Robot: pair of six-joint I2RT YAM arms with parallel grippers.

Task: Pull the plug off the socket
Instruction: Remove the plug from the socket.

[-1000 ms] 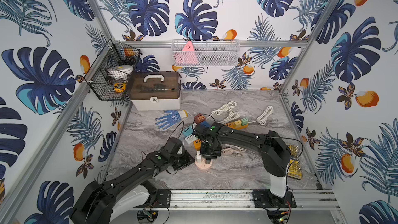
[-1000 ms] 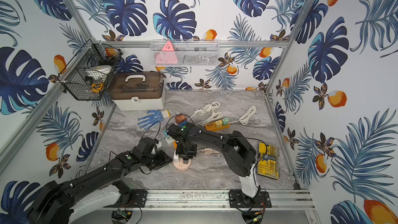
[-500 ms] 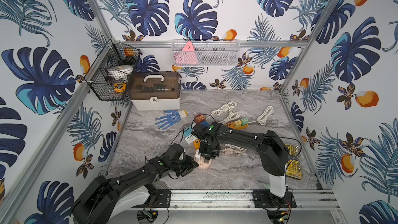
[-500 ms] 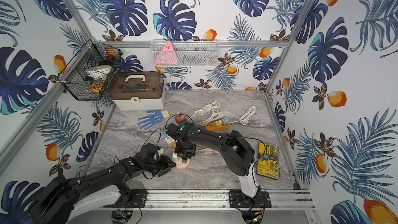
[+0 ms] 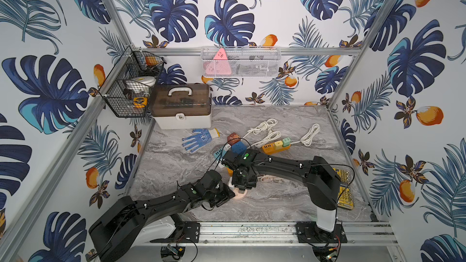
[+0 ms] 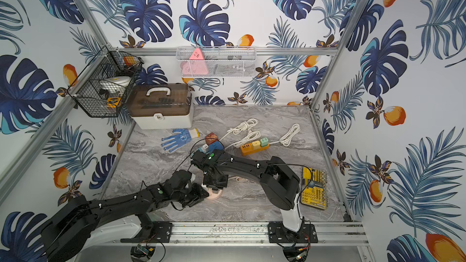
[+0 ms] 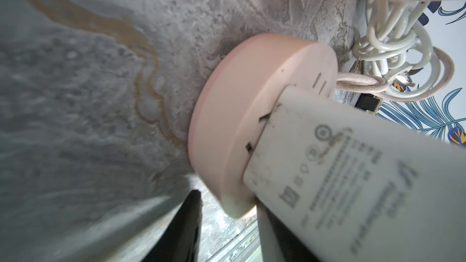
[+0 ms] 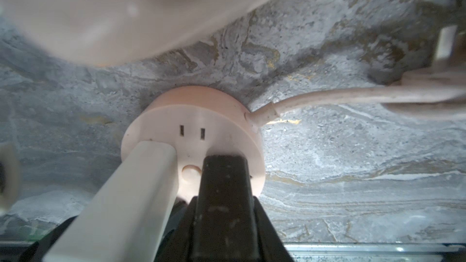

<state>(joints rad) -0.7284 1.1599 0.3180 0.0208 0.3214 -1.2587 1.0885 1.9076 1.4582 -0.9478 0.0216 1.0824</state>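
Right wrist view: I am gripping a black plug on the pink socket (image 8: 191, 112) with my right gripper; left gripper (image 5: 227, 194) is lying low beside the white plug (image 7: 353, 172), grip unclear.

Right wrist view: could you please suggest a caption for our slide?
White plug seated in the round pink socket, right fingers gripping a black plug on its face.

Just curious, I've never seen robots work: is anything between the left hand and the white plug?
Nothing visible does. The left hand is right beside the white plug seated in the pink socket; the right hand grips a black plug beside the white one, not between them.
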